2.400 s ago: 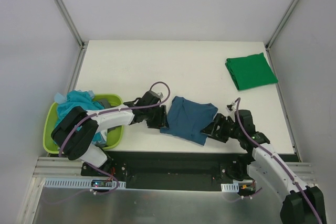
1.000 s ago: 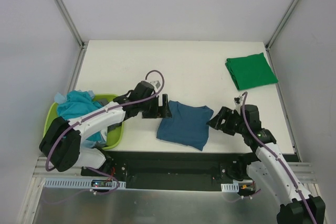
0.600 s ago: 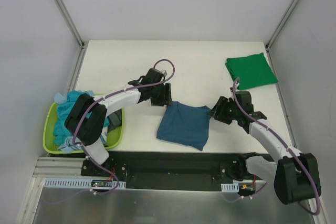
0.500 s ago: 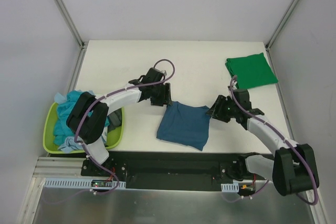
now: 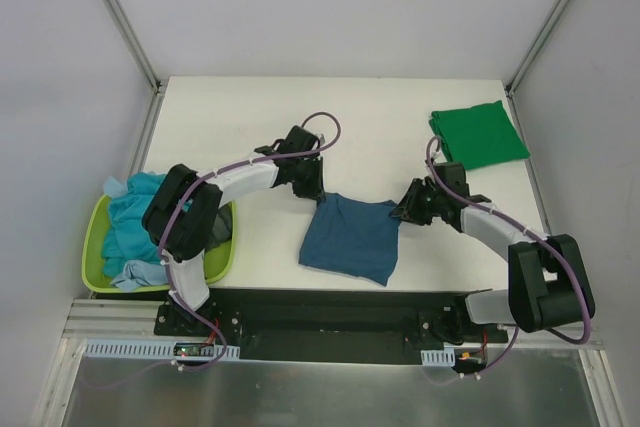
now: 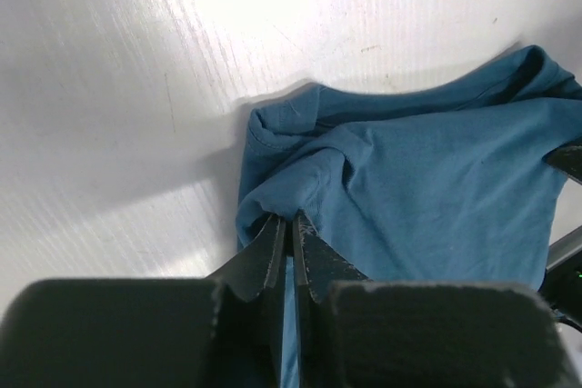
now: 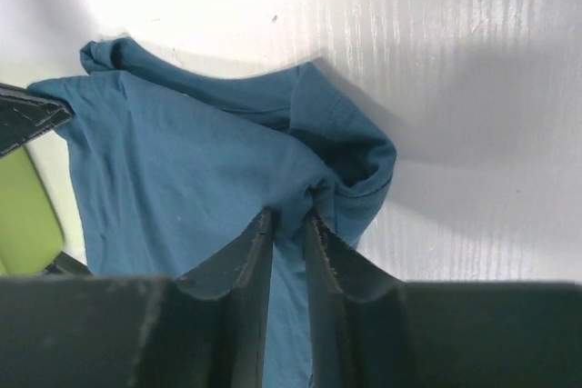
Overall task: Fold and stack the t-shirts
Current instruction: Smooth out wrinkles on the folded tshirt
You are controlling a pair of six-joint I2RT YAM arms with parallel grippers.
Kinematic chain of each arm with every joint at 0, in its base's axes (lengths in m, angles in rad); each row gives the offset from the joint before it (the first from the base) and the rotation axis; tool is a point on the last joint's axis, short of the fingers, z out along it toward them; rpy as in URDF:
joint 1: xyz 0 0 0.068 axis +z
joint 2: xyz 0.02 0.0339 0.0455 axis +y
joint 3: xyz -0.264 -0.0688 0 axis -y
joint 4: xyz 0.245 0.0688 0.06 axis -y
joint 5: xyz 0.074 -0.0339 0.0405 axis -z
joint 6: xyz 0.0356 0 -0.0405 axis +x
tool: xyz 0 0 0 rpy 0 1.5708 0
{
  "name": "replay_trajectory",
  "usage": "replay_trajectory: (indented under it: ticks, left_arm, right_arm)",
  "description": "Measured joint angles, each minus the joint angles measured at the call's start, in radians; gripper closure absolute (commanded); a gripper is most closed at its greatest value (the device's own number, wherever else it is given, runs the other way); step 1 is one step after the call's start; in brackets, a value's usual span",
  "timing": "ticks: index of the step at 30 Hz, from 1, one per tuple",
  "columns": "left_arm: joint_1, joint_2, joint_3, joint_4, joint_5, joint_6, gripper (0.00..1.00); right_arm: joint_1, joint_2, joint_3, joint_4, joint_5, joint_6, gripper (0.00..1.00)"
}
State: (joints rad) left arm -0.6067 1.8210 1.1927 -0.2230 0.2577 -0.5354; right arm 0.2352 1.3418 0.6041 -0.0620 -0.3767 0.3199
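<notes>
Our left jaws are pinched together on the far-left corner of the blue tee (image 5: 348,239), and our right jaws are clamped on a fold at its far-right corner. The tee lies near the middle of the worktop (image 5: 250,117). A folded green tee (image 5: 478,135) sits far right; turquoise tees (image 5: 135,202) fill the basket (image 5: 90,247) at near left.

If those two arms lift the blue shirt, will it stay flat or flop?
Probably flop: the blue shirt bunches and wrinkles where the left gripper and right gripper pinch it. It would likely sag between them. It looks thin, so probably light.
</notes>
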Motion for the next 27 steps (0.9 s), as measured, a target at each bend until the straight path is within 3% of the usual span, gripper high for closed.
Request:
replay_trajectory:
  ticks: [2,3,8,16,27]
  left_arm:
    - [0.006,0.009,0.004,0.0,0.007,0.004,1.0]
    - [0.006,0.012,0.005,0.0,0.012,0.005,1.0]
    - [0.013,0.007,0.002,0.0,0.0,0.005,1.0]
    - [0.042,-0.036,-0.029,0.02,-0.024,0.006,1.0]
    - [0.043,0.059,0.069,0.071,0.082,0.074,1.0]
  right_arm:
    - [0.0,0.009,0.003,0.005,0.005,-0.005,0.99]
    - [0.0,0.011,0.003,0.006,0.008,-0.006,1.0]
    - [0.0,-0.021,0.003,-0.004,0.026,-0.012,1.0]
    - [-0.045,-0.237,-0.06,-0.027,0.061,-0.019,1.0]
    - [-0.118,-0.159,-0.072,-0.039,0.113,-0.026,1.0]
